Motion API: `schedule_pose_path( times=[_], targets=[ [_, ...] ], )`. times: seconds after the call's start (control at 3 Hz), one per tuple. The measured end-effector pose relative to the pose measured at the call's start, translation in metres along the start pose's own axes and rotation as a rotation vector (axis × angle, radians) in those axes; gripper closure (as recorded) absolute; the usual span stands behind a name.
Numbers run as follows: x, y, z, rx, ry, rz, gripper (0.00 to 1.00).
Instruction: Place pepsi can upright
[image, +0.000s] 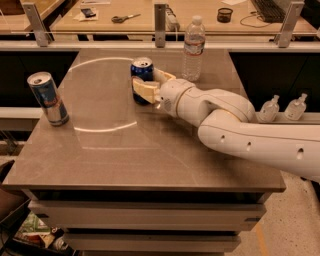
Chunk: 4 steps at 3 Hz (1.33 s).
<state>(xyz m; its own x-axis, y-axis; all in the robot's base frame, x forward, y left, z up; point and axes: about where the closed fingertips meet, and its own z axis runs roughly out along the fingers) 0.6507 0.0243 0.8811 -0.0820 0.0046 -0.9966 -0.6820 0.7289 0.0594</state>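
Note:
The pepsi can is short and dark blue with a silver top. It stands upright on the brown table, near the back middle. My gripper reaches in from the right on a white arm. Its tan fingers sit on both sides of the can's lower body, one in front and one behind, starting to open. The lower part of the can is hidden by the front finger.
A taller slim silver-blue can stands upright near the table's left edge. A clear water bottle stands just behind and right of my gripper. Two small pump bottles sit on a shelf to the right. A workbench with scissors runs behind.

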Motion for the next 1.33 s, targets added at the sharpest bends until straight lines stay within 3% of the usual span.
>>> schedule_pose_path(
  times=[1.0, 1.33],
  targets=[
    [-0.0052, 0.0046, 0.0018, -0.007, -0.007, -0.005, 0.15],
    [-0.0077, 0.0069, 0.0026, -0.011, -0.010, -0.008, 0.00]
  ],
)
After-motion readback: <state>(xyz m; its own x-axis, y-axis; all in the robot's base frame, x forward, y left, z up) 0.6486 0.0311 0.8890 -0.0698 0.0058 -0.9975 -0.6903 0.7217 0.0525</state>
